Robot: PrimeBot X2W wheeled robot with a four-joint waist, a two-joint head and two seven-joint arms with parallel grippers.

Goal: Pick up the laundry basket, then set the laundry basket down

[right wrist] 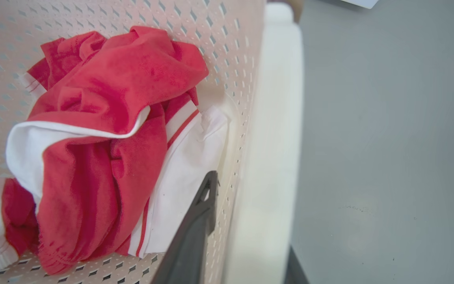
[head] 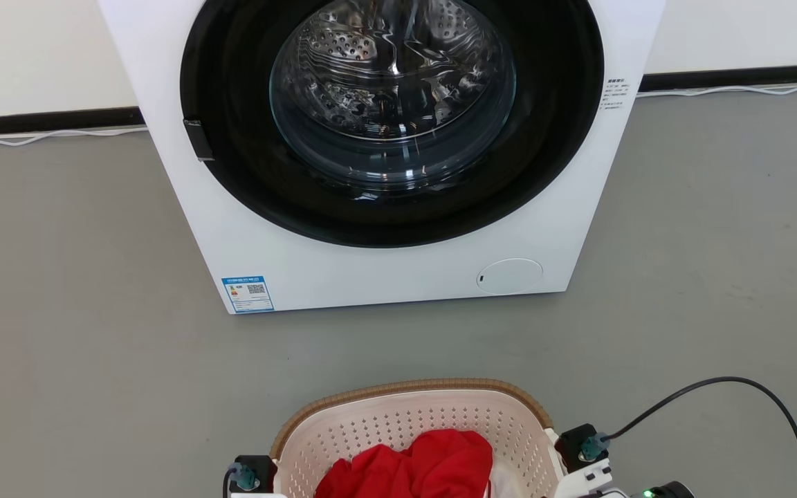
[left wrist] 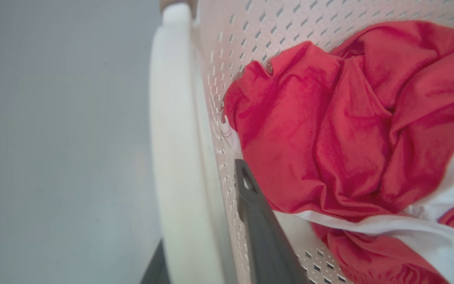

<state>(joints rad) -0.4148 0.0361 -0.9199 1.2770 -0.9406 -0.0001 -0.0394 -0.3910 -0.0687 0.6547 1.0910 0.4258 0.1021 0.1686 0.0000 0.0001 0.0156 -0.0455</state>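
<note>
Before the washer (head: 371, 277), laundry basket (head: 405, 418)

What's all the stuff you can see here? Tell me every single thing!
washing machine: 1, white with a round black door, against the wall
sticker: 1, blue, washer's lower left corner
laundry basket: 1, cream with a brown rim, in front of the washer
clothes: 1 heap, red and white, inside the basket
cable: 1, black, looping above the floor at right
floor: grey
left gripper: dark fingers astride the basket's left side
right gripper: dark fingers astride its right side
</note>
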